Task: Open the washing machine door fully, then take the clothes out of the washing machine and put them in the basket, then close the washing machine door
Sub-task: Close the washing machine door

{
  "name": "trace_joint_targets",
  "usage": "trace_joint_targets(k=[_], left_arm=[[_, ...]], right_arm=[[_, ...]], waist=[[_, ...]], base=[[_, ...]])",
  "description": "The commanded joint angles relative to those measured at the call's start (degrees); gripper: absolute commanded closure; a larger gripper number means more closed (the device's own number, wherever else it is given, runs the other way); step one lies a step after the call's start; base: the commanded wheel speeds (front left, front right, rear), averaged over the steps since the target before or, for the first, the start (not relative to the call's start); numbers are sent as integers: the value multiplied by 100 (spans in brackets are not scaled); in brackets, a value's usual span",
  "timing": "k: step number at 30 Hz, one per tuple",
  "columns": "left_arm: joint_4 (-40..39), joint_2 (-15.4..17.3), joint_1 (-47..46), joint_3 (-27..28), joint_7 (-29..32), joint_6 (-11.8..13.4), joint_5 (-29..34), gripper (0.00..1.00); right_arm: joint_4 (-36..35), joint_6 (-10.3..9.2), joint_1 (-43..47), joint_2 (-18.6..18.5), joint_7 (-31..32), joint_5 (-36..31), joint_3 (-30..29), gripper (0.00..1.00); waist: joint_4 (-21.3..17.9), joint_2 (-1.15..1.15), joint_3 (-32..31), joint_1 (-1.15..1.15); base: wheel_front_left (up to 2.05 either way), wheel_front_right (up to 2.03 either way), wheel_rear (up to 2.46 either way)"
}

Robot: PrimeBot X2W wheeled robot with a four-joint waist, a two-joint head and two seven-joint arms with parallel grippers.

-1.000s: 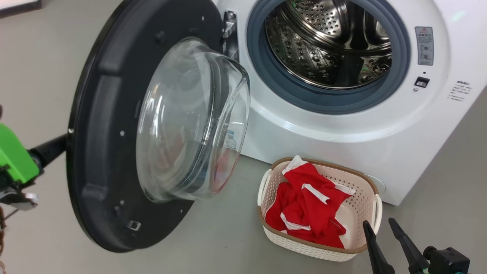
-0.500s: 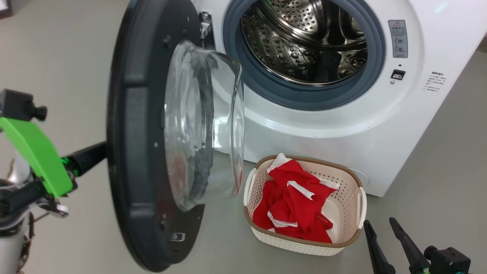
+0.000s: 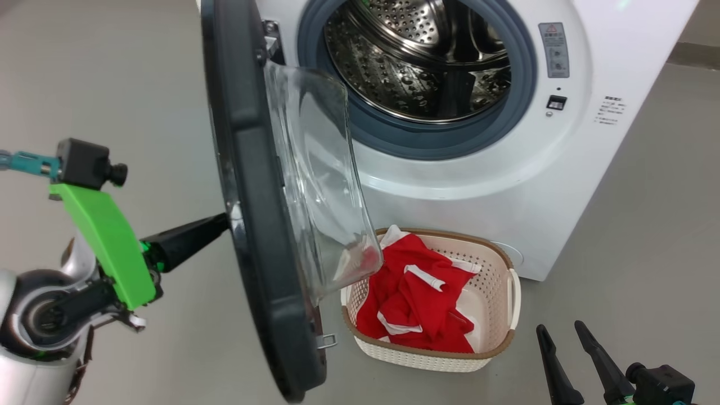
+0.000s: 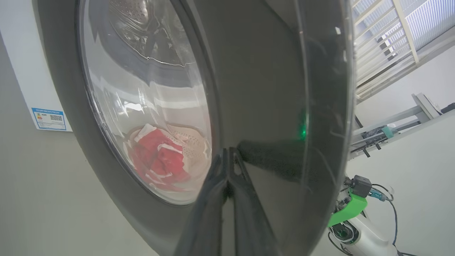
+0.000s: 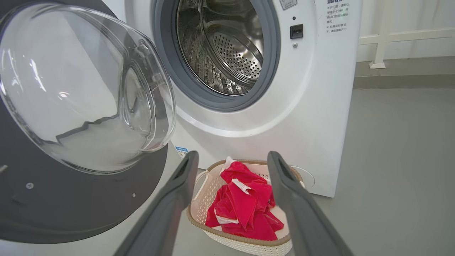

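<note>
The washing machine door (image 3: 253, 197) stands about half open, edge-on to the head view, its glass bowl (image 3: 320, 185) facing the white washing machine (image 3: 450, 185) and its steel drum (image 3: 416, 56). My left gripper (image 3: 222, 222) is shut, its tips against the door's glossy outer face (image 4: 266, 89); the fingers (image 4: 227, 199) lie together. The red clothes (image 3: 416, 298) lie in the cream basket (image 3: 450, 239) on the floor before the machine. My right gripper (image 3: 558, 327) hangs open to the right of the basket, holding nothing, with the clothes (image 5: 245, 209) beyond its fingers.
The door's lower edge overhangs the basket's left side. Grey floor spreads left of the door and right of the machine. A blue label (image 4: 48, 118) is stuck low on the machine's front. A white railing (image 5: 380, 39) stands behind the machine.
The door has swung toward the machine, from wide open to about half shut, with my left gripper following against its outer face. The head camera has shifted. My right gripper has moved a little away from the basket.
</note>
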Motion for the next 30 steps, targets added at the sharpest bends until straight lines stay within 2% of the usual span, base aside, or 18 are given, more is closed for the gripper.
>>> trace_joint_targets(k=[1, 10, 18, 22, 30], left_arm=[[-237, 106, -177, 131, -60, -40, -53, 100], [-248, -65, -495, -254, -530, -41, -14, 100], [-69, -207, -842, -562, -1217, -41, 66, 100], [43, -219, -972, -729, -1481, -41, 46, 100], [223, -28, -935, -985, -1884, -41, -89, 100]], right_arm=[[-137, 43, -191, -67, -37, -66, 140, 0], [-160, 43, -282, -62, -37, -60, 91, 0], [-183, 43, -358, -56, -37, -46, 61, 0], [-189, 43, -382, -54, -37, -52, 36, 0], [-177, 43, -364, -43, -37, -60, -12, 0]], waist=[[-103, 0, 20, 0], [-510, 0, 183, 0], [-843, 0, 328, 0], [-901, 0, 381, 0], [-810, 0, 338, 0]], base=[[0, 0, 0], [0, 0, 0], [0, 0, 0], [0, 0, 0], [0, 0, 0]])
